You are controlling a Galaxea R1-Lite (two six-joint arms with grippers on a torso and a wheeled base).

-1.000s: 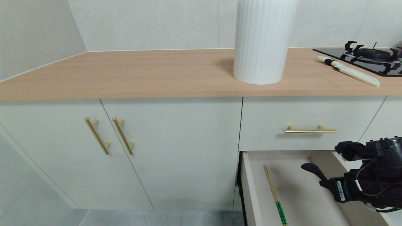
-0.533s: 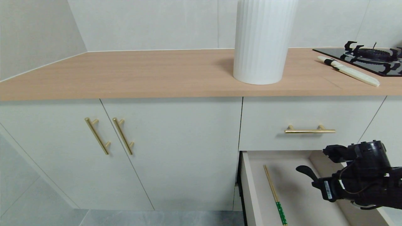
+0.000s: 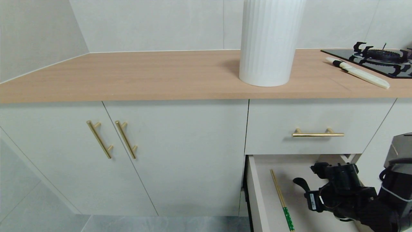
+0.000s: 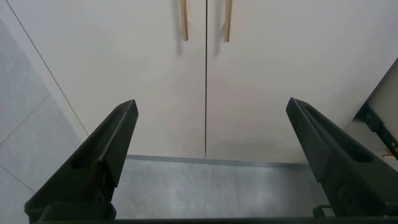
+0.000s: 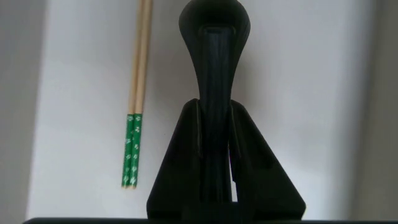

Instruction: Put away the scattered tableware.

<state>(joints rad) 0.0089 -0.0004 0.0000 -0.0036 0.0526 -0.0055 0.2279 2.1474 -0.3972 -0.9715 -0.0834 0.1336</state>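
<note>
The right gripper [image 3: 310,197] hangs over the open drawer [image 3: 256,193] at 5 o'clock in the head view, its fingers clenched on a black spoon [image 3: 299,184] whose bowl juts toward 10 o'clock. In the right wrist view the spoon [image 5: 214,25] rises from between the closed fingers, above the pale drawer floor. Chopsticks [image 3: 281,199] with green ends lie in the drawer near its left wall, just beside the spoon but apart from it. The left gripper [image 4: 210,109] is spread wide and empty, facing the cabinet doors [image 4: 249,81]. On the counter [image 3: 145,74], a knife [image 3: 357,72] lies at 2 o'clock, between a white ribbed vase [image 3: 268,42] and the stove [image 3: 379,59].
</note>
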